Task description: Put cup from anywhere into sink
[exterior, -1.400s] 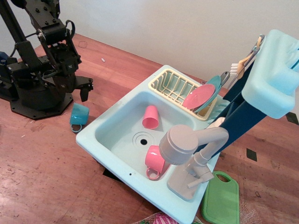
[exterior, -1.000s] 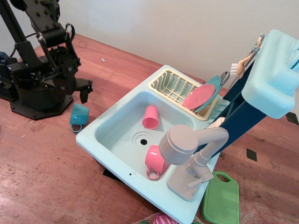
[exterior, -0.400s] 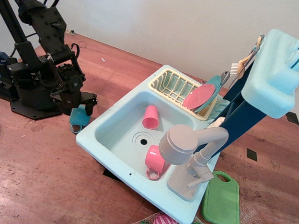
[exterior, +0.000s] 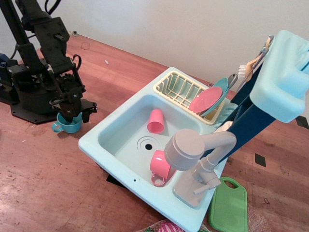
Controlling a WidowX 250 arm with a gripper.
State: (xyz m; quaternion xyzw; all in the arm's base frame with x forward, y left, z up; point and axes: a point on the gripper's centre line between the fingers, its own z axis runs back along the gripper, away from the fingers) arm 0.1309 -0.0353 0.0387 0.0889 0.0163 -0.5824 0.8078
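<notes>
Pincer (exterior: 72, 110) over one cup (exterior: 68, 123); two pink cups (exterior: 156, 121) in sink (exterior: 113, 126)

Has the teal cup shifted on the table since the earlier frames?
Yes. The cup now sits upright, farther left from the sink corner than before, when it lay tipped beside it. The gripper is right over it.
</notes>
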